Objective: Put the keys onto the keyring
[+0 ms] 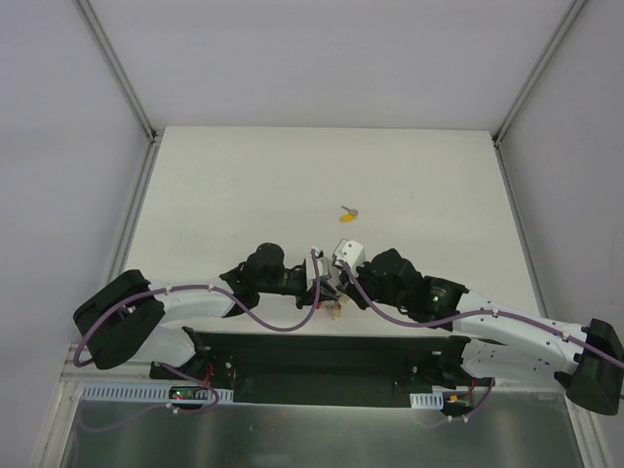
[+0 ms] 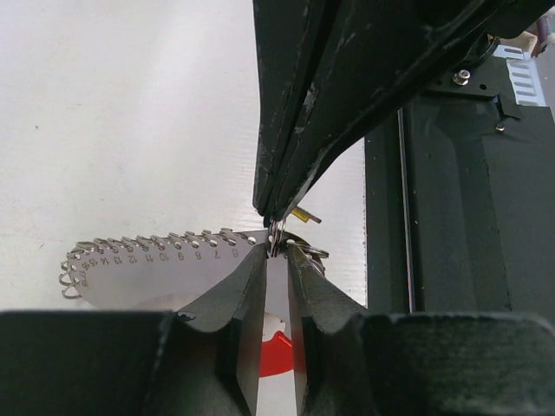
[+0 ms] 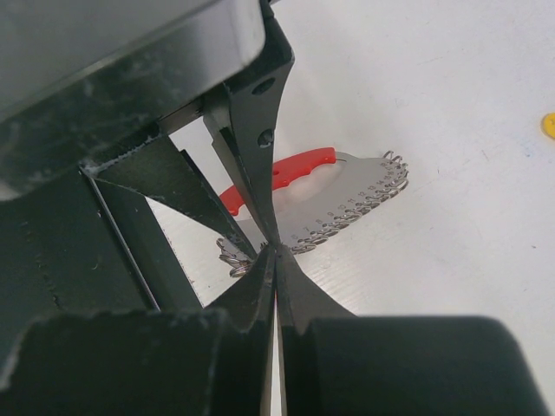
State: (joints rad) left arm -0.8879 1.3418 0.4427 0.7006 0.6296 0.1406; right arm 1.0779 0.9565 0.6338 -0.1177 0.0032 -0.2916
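Note:
The keyring is a grey numbered plate edged with small wire rings [image 2: 156, 260], with a red loop [image 2: 276, 351]; it also shows in the right wrist view [image 3: 347, 208]. My left gripper [image 2: 276, 249] is shut on its small metal ring [image 2: 305, 250]. My right gripper [image 3: 277, 251] is shut, tip to tip against the left one above the table's near edge [image 1: 327, 289]. A yellow-headed key [image 2: 301, 212] sticks out beside the right gripper's fingertips [image 2: 270, 208]. A second key [image 1: 348, 210] lies loose on the table, also at the right wrist view's edge [image 3: 549, 124].
The black base plate [image 1: 322, 356] of the arms lies just in front of the grippers, at the near edge. The white table [image 1: 244, 185] has metal frame rails along its left and right sides.

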